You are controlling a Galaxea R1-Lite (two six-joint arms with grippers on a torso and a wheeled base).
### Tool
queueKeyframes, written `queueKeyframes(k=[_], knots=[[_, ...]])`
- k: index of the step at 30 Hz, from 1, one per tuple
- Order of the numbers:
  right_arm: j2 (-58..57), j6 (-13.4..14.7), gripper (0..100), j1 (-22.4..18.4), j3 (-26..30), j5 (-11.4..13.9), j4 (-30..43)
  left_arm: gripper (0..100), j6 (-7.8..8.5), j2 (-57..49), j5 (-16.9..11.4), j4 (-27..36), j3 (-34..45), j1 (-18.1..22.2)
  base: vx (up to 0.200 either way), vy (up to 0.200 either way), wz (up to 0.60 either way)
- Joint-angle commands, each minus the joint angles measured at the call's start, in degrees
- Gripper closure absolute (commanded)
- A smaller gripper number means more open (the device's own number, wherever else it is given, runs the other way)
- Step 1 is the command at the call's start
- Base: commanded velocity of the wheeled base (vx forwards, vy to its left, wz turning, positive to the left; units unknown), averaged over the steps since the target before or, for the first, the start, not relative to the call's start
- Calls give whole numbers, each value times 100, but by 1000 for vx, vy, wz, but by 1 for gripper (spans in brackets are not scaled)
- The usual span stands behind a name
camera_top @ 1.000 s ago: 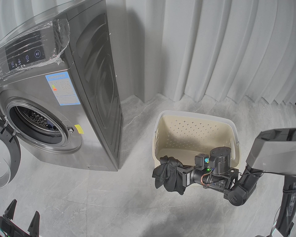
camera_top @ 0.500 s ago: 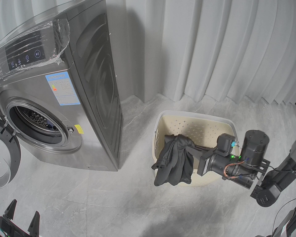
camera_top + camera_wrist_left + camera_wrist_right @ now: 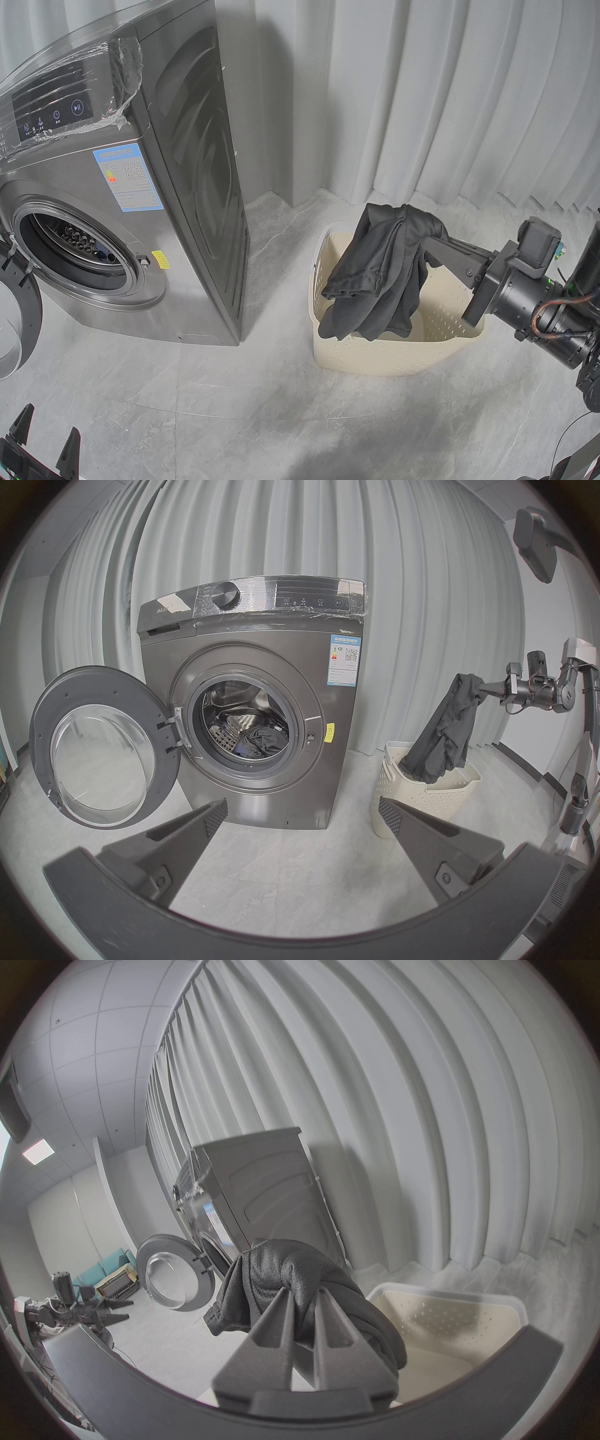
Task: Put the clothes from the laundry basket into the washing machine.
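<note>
My right gripper (image 3: 437,240) is shut on a dark grey garment (image 3: 381,275), held up above the cream laundry basket (image 3: 387,359). The cloth hangs down over the basket's left rim. In the right wrist view the fingers (image 3: 281,1322) pinch the bunched fabric (image 3: 294,1266). The grey washing machine (image 3: 187,156) stands to the left with its round door (image 3: 100,749) swung open. Dark clothes (image 3: 259,739) lie in the drum. My left gripper (image 3: 51,419) is open and low, in front of the machine.
White curtains (image 3: 437,94) run along the back wall behind machine and basket. Bare grey tiled floor (image 3: 250,400) lies between the machine's front and the basket. The open door (image 3: 15,325) juts out at the far left.
The right arm has lifted the garment from low at the basket's front edge to well above the basket, pulling back to the right. The cloth has unfolded and hangs longer. The left gripper is unmoved.
</note>
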Motion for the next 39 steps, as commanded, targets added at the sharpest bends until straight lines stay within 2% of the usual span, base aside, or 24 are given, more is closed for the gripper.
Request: queueKeyframes(k=[1, 9, 39], knots=[[-339, -1, 100, 17, 12, 6, 3, 0, -1, -66, 0, -1, 92, 0, -200, 0, 0], [-321, 8, 100, 26, -5, 15, -59, 0, -1, -57, 0, -1, 92, 0, -50, 0, 0], [-181, 16, 100, 219, 12, 24, -111, 0, -19, -57, 0, 7, 92, -8, 0, 200, 0]])
